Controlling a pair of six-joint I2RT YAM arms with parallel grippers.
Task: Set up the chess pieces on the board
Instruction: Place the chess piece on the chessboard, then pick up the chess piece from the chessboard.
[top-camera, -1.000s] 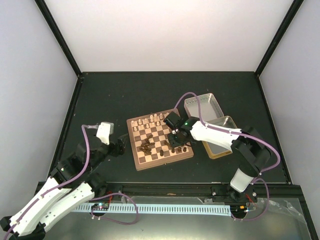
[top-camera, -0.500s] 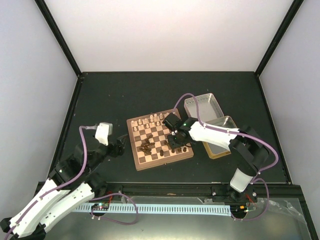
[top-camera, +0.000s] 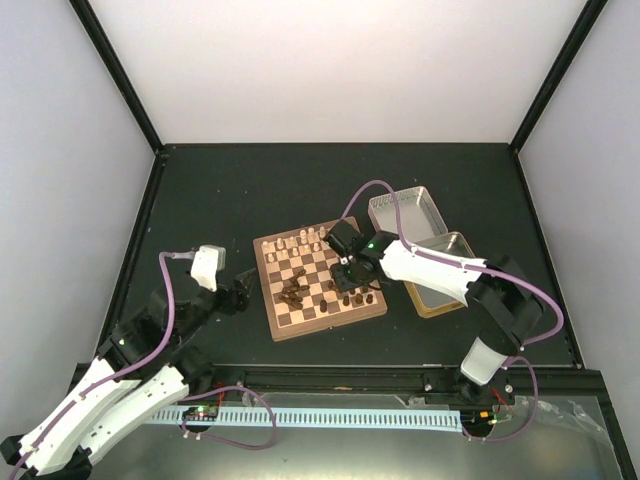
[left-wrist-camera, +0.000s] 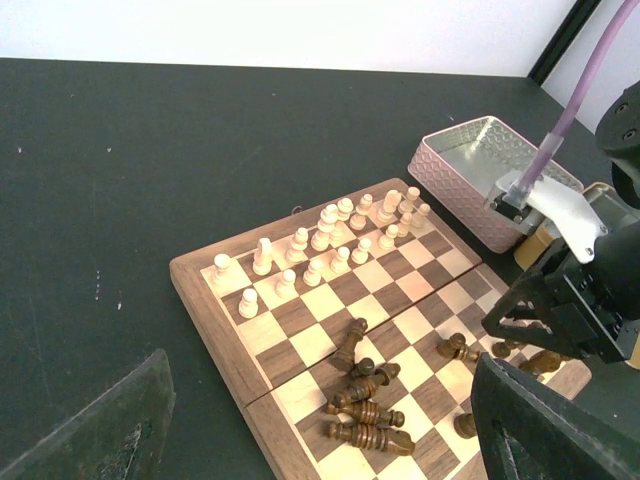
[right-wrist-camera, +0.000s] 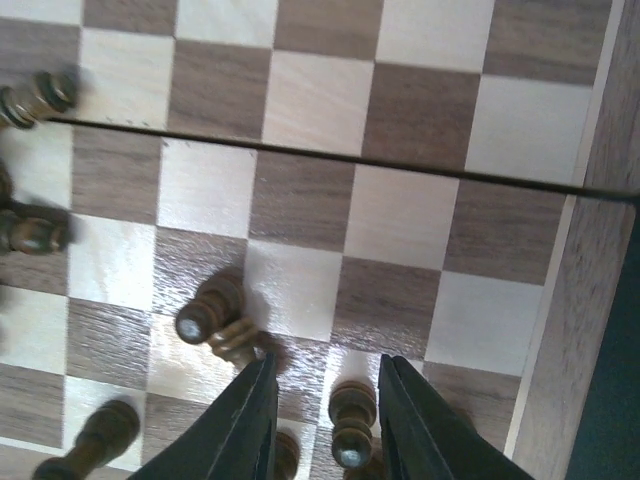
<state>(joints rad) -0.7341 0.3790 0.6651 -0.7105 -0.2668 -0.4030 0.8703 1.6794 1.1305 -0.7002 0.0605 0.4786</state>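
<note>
The board (top-camera: 275, 325) lies at the table's middle. Cream chess pieces (top-camera: 303, 240) stand in two rows on its far side, also in the left wrist view (left-wrist-camera: 325, 235). Several dark pieces lie in a heap (left-wrist-camera: 365, 400) near the board's left-middle; others stand along its near edge. My right gripper (top-camera: 350, 283) hovers over that edge, open (right-wrist-camera: 328, 370). A dark piece (right-wrist-camera: 350, 425) stands upright between its fingers, touching neither. Another dark piece (right-wrist-camera: 215, 320) leans just left of it. My left gripper (top-camera: 243, 297) stays open beside the board's left rim (left-wrist-camera: 205, 310).
Two metal tin halves sit right of the board, a silver one (top-camera: 407, 213) behind and one with a gold rim (top-camera: 440, 270) under the right arm. The farther tin shows in the left wrist view. Black posts frame the table's corners.
The right gripper's jaws have parted, letting go of the dark piece that now stands between them. The left arm has barely moved.
</note>
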